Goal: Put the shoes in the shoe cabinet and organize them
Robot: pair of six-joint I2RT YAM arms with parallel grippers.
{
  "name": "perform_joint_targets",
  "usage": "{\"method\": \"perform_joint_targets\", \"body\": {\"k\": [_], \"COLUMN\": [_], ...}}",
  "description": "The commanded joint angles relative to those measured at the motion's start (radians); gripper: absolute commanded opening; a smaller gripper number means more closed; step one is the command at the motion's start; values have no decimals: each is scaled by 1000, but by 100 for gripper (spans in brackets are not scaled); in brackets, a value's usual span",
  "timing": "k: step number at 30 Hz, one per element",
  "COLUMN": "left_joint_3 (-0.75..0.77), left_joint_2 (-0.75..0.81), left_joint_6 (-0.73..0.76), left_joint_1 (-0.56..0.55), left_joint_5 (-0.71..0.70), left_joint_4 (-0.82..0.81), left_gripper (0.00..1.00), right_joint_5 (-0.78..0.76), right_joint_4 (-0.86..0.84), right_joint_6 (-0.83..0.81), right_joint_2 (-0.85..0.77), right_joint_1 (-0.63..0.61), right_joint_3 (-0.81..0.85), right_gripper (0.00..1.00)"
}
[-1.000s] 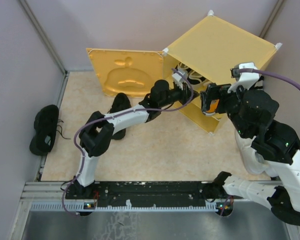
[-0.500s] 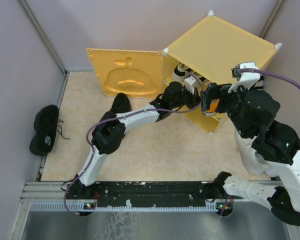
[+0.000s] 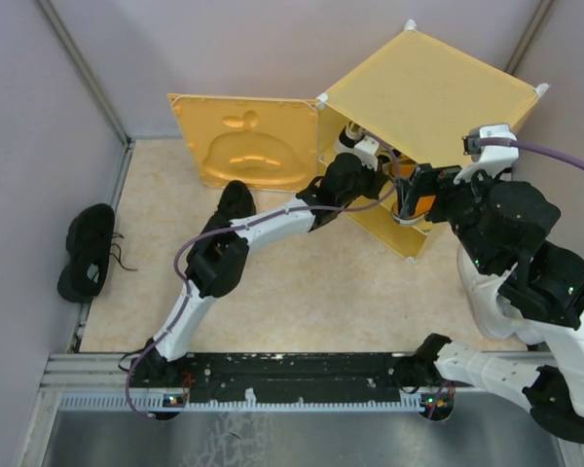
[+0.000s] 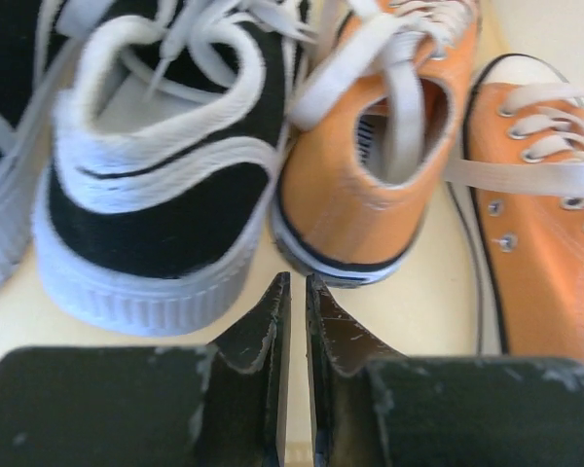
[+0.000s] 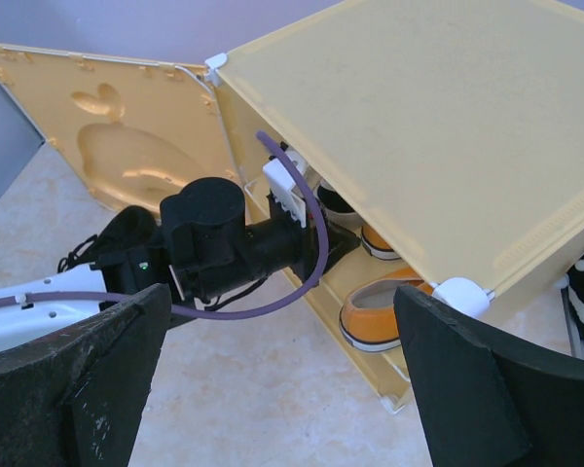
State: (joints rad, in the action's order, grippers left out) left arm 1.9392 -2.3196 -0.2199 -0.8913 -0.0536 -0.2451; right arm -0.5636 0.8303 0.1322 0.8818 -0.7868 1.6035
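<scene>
The yellow shoe cabinet (image 3: 438,88) stands at the back right with its door (image 3: 243,141) swung open to the left. My left gripper (image 4: 297,284) reaches inside onto a shelf. Its jaws stand nearly together with a thin slit and nothing in it. Just ahead of them sit the heel of a black-and-white sneaker (image 4: 156,195) and the heel of an orange sneaker (image 4: 370,165), with a second orange sneaker (image 4: 545,195) to the right. My right gripper (image 5: 282,292) hovers open outside the cabinet's front corner, by the second orange sneaker.
One black shoe (image 3: 236,202) lies on the floor behind the left arm, near the door. One more black shoe lies at the far left by the wall. Grey walls close in both sides. The left arm's purple cable (image 5: 311,263) loops before the cabinet opening.
The left arm has stretched further right, carrying its gripper deeper into the cabinet. The right arm has shifted slightly to the right.
</scene>
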Motion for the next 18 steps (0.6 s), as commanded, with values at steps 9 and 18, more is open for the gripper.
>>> {"method": "perform_joint_targets", "body": {"k": [9,18], "left_joint_3": [-165,-435], "left_joint_2": [113,363], "left_joint_6": [30,97], "left_joint_1": [41,40], "left_joint_5": [73,263], "left_joint_4": [-93,-94], "left_gripper": [40,49], "right_joint_5": [23,26], "right_joint_4": [-50,-59], "right_joint_6": [-4,-6], "right_joint_2": [5,1], "right_joint_1": [7,7], "right_joint_3": [-6,-14], "right_gripper": [98,98]}}
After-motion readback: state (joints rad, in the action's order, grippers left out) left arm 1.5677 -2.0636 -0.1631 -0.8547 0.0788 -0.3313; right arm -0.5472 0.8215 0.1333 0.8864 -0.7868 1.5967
